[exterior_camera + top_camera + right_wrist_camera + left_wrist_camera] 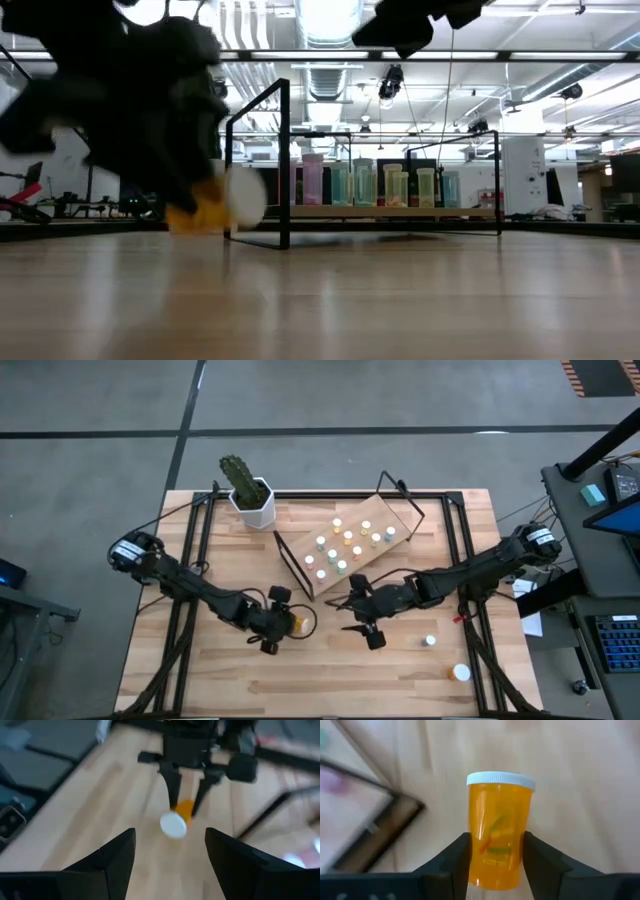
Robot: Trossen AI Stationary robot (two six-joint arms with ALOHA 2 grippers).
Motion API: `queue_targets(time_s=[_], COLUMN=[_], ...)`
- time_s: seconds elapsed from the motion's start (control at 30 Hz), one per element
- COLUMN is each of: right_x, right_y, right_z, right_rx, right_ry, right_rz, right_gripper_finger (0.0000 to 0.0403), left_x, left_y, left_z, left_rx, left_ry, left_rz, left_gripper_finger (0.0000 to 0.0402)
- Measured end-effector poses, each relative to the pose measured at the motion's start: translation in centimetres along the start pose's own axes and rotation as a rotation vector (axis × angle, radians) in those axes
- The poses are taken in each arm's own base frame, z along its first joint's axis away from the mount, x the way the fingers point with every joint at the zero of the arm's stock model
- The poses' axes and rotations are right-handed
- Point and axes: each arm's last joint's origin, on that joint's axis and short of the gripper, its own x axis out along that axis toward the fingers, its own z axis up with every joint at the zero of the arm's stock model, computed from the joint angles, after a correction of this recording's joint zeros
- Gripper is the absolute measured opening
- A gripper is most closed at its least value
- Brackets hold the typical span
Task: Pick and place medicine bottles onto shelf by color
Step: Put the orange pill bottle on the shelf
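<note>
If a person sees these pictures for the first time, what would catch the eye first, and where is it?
Probably the orange bottle with a white cap, clamped between the fingers of the left gripper near the table's middle. Next, the tilted shelf behind it, carrying rows of small bottles, and the cactus in a white pot at the table's far edge. The right gripper stands open nearby, facing the held bottle.

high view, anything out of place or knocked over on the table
Nothing looks spilled or damaged. The shelf sits skewed to the table's edges. Two bottles stand apart near the right front corner. The left end effector holds an orange bottle; the right end effector is open.
</note>
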Motion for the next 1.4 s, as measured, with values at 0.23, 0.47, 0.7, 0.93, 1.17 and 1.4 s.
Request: queue_targets(time_s=[0.23, 0.47, 0.7, 0.93, 1.17, 1.4], right_x=[1.3, 2.2, 1.3, 0.2, 0.5, 0.9], right_y=[1.0, 1.6, 1.7, 2.6, 3.7, 3.5], right_z=[-2.1, -0.3, 3.9, 7.0, 7.2, 6.9], right_rx=[-0.098, -0.128, -0.090, -0.119, -0.137, -0.117], right_ry=[-0.246, -0.390, -0.418, -0.331, -0.325, -0.303], right_rz=[-0.197, -0.207, -0.138, -0.056, -0.043, -0.138], right_gripper_finger=[0.0230, 0.0231, 0.0248, 0.0254, 0.0254, 0.0254], left_x=[-3.8, -6.4, -7.0, -8.0, -8.4, -8.6], left_y=[-0.6, -0.5, -1.8, -3.0, -3.0, -2.9], left_z=[2.8, 4.7, 5.1, 5.5, 5.6, 5.9], left_rx=[-0.098, -0.218, -0.159, -0.134, -0.163, -0.188], left_ry=[-0.320, -0.559, -0.639, -0.733, -0.760, -0.773], left_rz=[0.113, 0.138, 0.121, 0.128, 0.151, 0.175], left_gripper_finger=[0.0130, 0.0129, 0.0129, 0.0128, 0.0128, 0.0128])
